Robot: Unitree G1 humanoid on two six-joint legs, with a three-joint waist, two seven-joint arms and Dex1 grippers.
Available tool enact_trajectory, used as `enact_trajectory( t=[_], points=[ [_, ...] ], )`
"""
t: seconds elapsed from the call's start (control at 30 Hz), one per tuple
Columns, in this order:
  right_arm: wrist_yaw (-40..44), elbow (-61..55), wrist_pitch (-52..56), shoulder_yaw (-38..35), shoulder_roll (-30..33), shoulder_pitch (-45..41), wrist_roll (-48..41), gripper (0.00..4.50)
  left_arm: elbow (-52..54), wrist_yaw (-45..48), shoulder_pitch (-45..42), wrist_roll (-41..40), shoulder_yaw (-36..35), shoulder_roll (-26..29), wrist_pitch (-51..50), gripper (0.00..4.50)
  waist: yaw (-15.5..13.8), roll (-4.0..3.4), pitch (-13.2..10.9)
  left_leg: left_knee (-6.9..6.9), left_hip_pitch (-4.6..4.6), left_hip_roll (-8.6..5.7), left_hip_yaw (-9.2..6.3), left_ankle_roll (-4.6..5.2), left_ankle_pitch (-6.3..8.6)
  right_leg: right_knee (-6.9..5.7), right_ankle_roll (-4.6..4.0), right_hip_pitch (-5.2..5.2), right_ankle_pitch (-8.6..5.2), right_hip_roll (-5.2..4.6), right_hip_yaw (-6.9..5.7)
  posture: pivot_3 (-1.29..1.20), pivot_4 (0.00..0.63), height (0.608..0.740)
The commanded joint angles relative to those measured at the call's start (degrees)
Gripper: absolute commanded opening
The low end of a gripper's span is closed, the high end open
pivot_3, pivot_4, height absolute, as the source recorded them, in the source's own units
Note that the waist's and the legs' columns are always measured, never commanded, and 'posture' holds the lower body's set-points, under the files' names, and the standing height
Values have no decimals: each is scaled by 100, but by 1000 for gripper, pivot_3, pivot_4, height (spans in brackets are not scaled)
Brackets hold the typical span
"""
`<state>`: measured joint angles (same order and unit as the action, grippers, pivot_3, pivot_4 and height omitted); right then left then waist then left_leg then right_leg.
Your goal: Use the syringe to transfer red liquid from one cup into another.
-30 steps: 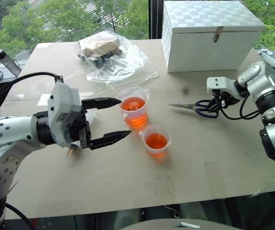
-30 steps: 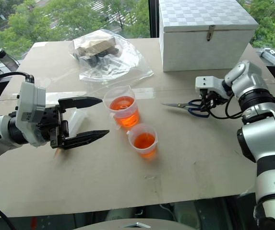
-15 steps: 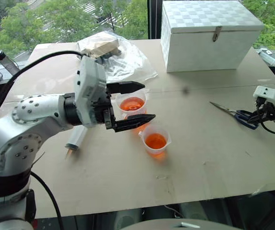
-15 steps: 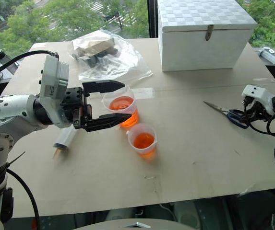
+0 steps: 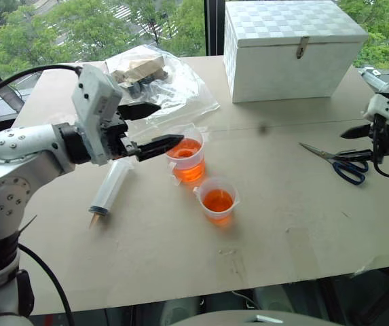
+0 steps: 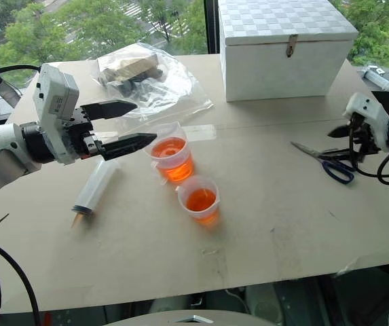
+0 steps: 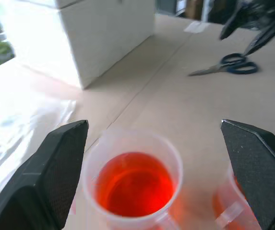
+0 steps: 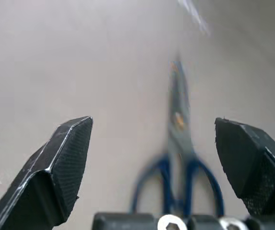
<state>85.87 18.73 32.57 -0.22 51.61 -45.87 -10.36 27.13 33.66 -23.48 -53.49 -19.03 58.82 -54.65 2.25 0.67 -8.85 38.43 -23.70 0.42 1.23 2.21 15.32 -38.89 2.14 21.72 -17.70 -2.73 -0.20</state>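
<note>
A robot test room in an upper-floor building: a plain board bench (image 5: 296,224) stands against a big window (image 5: 58,27) at the top of the frame, treetops and a street showing below. A white latched box (image 5: 292,51) sits upper right.

The right end effector (image 8: 154,158) has its two black fingers (image 8: 63,170) spread wide apart, one at each side, and nothing is between them. Their inner faces have a fine ribbed texture. Past the fingers, a pair of scissors (image 8: 178,158) lies flat on the pale beige surface (image 8: 79,62). The scissors have dark blue handle loops, which are nearest to the end effector, and the closed metal blades point away from it. The scissors lie in the gap between the two fingers but closer to one of them. They are blurred, so finer details are hard to tell. The fingers do not touch the scissors.
</note>
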Motion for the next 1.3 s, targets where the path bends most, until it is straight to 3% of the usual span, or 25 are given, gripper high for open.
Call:
enact_trajectory(
  t=[0.03, 0.27, 0.6, 1.07, 1.3],
  points=[
    [-72, -1938, 1054, -630, -227, 409, -1401, 4329, -42, -555, 385, 169, -570, 263, -688, 4500, -39, 1, 0, -2, -5, 0, -7, 0, 0, 1, 0, 1, 0, -1, -6, 0, 150, 740],
    [-709, -3460, 1102, -933, -797, 1150, -2552, 4329, -177, -1081, 816, 252, -687, 220, -1711, 4500, -306, 16, 3, 9, -8, -13, -14, 11, 7, 5, 2, -3, 1, -19, -17, 0, 150, 740],
    [-1456, -4077, 941, -1218, -693, 1911, -3116, 4329, -987, -995, 789, 1016, 31, 39, -1554, 4500, -285, 19, 6, 9, -4, -13, -11, 9, 5, 2, 1, -2, 1, -17, -13, 0, 150, 740],
    [-2118, -4562, 959, -1525, -440, 2553, -3687, 4329, -2003, -789, -383, 1623, 1088, -223, -2024, 4500, -299, 26, 8, 11, -5, -13, -9, 10, 6, 1, 1, -3, 1, -16, -12, 0, 150, 740],
    [-2206, -4541, 874, -1543, -358, 2595, -3748, 4329, -3001, -450, -1535, 2190, 2230, -165, -2438, 4500, -289, 29, 8, 18, -9, -14, -10, 11, 6, -1, 1, -2, 1, -7, -12, 0, 150, 740]
  ],
)
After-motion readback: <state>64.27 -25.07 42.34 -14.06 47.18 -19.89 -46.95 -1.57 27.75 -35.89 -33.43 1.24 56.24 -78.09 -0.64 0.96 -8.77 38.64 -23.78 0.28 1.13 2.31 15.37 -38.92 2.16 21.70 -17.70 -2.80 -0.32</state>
